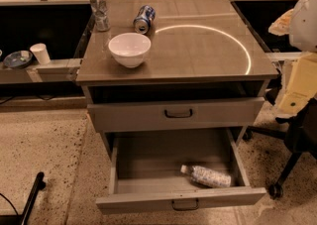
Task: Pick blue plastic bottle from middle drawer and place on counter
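Camera view
- Landmark: the loop handle (185,204) on the front of the middle drawer (143,200); we place everything else from it.
- Middle drawer: stands well out, its floor open from above.
- Blue plastic bottle (208,176): lies on its side on the drawer floor, just behind the handle and a little to its right, near the front wall. We cannot tell whether it touches the wall.
- Long axis: nearly parallel to the drawer front. The white cap end is nearer the handle and slightly further back, with the base toward the right drawer wall.
- Hand: in view at the right edge, above and to the right of the bottle and well clear of it. We cannot tell whether it is released or clenched.
- Upper drawer (148,116): straight above the handle, shut.
- Counter surface (198,53): above and behind the handle. The white bowl (129,48) is up and to the left, and the drink can (144,19) is further back.
- Coming move: we judge the reach should come down from above, in front of the upper drawer, with the fingers closing across the bottle's short way — front to back.
- Landing: we judge the bare stretch above and to the right of the handle suits the bottle.
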Tool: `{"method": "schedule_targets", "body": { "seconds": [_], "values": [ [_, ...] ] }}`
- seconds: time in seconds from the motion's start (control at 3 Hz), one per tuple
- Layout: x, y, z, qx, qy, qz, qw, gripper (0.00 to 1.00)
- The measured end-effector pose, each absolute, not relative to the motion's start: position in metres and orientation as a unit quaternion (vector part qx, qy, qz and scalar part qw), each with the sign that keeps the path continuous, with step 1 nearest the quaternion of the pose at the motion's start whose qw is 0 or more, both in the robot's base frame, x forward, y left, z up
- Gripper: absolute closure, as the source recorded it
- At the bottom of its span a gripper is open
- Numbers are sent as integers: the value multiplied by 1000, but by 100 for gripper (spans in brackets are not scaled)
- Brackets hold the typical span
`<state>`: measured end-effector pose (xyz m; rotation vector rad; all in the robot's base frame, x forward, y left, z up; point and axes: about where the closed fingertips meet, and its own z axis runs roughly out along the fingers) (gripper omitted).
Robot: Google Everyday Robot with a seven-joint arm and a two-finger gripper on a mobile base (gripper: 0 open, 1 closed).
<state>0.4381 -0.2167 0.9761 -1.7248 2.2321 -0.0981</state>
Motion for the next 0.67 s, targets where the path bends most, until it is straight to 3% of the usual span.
{"method": "schedule_targets", "body": {
  "seconds": [0.67],
  "values": [
    [445, -215, 955, -601, 785, -30, 147, 0]
  ]
}}
